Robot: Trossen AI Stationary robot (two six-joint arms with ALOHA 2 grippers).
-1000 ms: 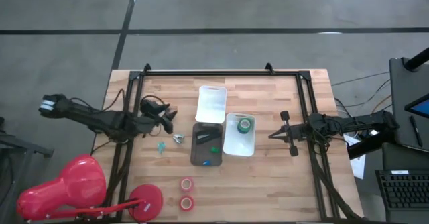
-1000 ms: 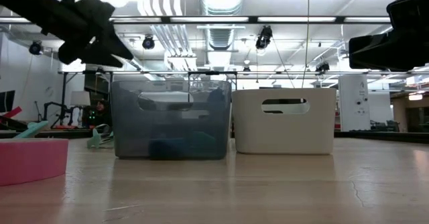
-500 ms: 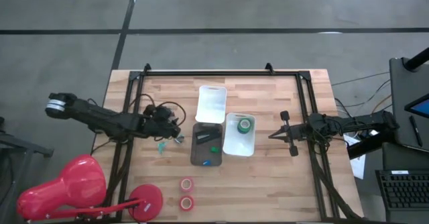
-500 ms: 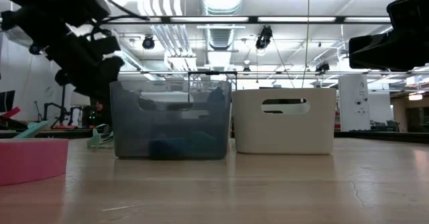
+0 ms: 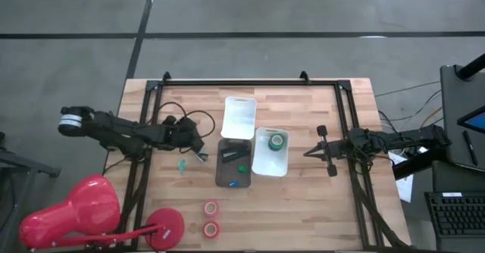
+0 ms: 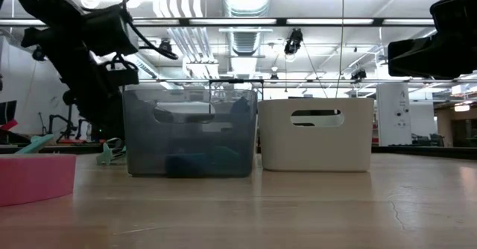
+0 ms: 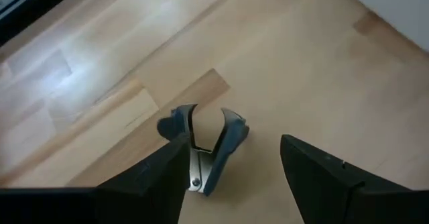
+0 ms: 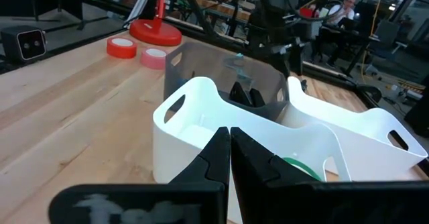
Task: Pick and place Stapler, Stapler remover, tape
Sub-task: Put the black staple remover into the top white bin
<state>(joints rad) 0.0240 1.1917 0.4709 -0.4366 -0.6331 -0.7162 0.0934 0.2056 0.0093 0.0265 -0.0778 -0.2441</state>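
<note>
My left gripper (image 5: 199, 151) (image 7: 234, 143) is low over the wood, just left of the dark tray (image 5: 223, 179), and it is open. A blue-grey stapler remover (image 7: 204, 147) (image 5: 202, 157) lies flat on the table between its fingers, close beside one of them. A teal stapler remover (image 5: 183, 165) lies nearby. The dark tray holds a black stapler (image 5: 229, 156), a green item and a blue item (image 5: 233, 183). A green tape (image 5: 276, 140) lies in the white tray (image 5: 267, 166). Two red tapes (image 5: 211, 207) (image 5: 211, 228) sit near the front edge. My right gripper (image 5: 320, 152) (image 8: 230, 140) waits shut, right of the trays.
A second white tray (image 5: 239, 105) stands behind the dark one. A red lamp base (image 5: 165, 229) and a red object (image 5: 68, 211) sit at the table's near left corner. Black frame rails (image 5: 148, 132) run along the left, right and far sides. Bare wood lies in front of the trays.
My left gripper has come down over the blue-grey stapler remover, its arm lowering with it. The right arm and the objects have stayed where they were.
</note>
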